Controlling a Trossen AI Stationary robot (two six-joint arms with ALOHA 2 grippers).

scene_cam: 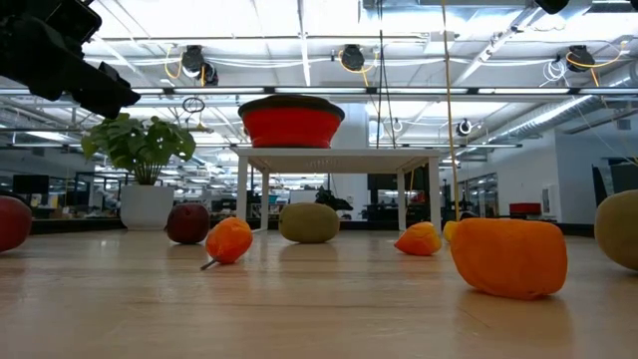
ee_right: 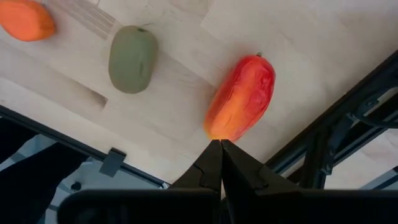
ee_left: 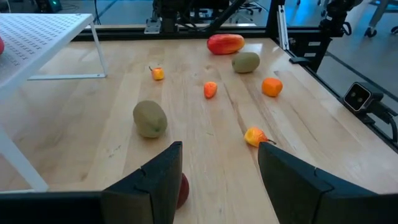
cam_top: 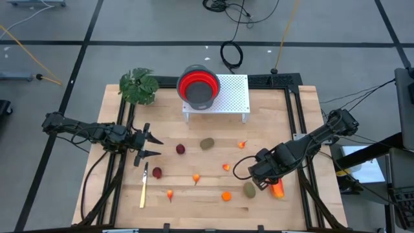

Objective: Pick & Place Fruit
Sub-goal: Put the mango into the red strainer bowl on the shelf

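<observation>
Two grippers over scattered fruit.
Right gripper (ee_right: 220,144): fingers closed, empty, above elongated red-orange fruit (ee_right: 240,99) near table (cam_top: 213,204) edge. Left gripper (cam_top: 157,147): fingers half open, empty.

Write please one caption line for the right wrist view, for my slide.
Shut right gripper above the red-orange fruit, with an olive fruit beside it on the table.

The table (cam_top: 272,129) was pale matt wood; the elongated red-orange fruit (ee_right: 241,99) looked glossy and wrinkled; 1 olive-brown oval (ee_right: 132,59) looked matt.
</observation>
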